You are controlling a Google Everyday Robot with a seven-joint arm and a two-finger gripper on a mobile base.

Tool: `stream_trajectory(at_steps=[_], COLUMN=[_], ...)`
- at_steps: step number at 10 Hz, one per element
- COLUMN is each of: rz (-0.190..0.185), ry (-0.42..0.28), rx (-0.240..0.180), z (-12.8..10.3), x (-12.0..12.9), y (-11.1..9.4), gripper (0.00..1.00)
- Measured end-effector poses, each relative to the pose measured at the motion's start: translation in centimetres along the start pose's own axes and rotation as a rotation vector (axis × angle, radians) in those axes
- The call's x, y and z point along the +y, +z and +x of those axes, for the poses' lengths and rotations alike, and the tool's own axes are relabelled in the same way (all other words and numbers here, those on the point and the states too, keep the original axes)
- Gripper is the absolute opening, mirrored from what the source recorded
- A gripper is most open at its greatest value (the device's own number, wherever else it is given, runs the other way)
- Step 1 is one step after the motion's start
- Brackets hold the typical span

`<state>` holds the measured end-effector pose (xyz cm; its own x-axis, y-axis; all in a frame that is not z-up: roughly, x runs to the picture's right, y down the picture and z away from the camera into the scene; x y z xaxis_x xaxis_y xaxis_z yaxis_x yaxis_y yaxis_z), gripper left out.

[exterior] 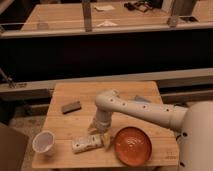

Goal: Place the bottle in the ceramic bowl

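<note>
Arm (135, 109) bends down — fingers (102, 134) spread just over bottle (86, 144).

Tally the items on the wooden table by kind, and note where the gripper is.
bottle: 1
ceramic bowl: 1
white cup: 1
dark flat block: 1
greyish item partly hidden behind the arm: 1
Total: 5
gripper: open, just above the bottle's right end, left of the ceramic bowl.

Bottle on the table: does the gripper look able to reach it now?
Probably yes. The gripper hangs open close by the bottle, which lies flat with nothing over it; the ceramic bowl and white cup sit off to either side.
</note>
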<state>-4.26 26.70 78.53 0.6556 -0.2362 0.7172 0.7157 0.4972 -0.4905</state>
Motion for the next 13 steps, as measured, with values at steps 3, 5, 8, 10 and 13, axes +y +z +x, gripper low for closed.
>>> stream_trajectory(at_steps=[3, 5, 8, 10, 13], rz=[-0.011, -0.011, -0.018, -0.024, -0.022], ry=[-0.001, 0.0, 0.006, 0.007, 0.013], rx=[-0.007, -0.013, -0.02, -0.023, -0.028], z=[0.2, 0.2, 0.4, 0.4, 0.4], x=[0.3, 0.2, 0.2, 0.3, 0.2], y=[0.6, 0.9, 1.4, 1.7, 1.9], gripper=[0.8, 0.8, 0.73, 0.56, 0.25])
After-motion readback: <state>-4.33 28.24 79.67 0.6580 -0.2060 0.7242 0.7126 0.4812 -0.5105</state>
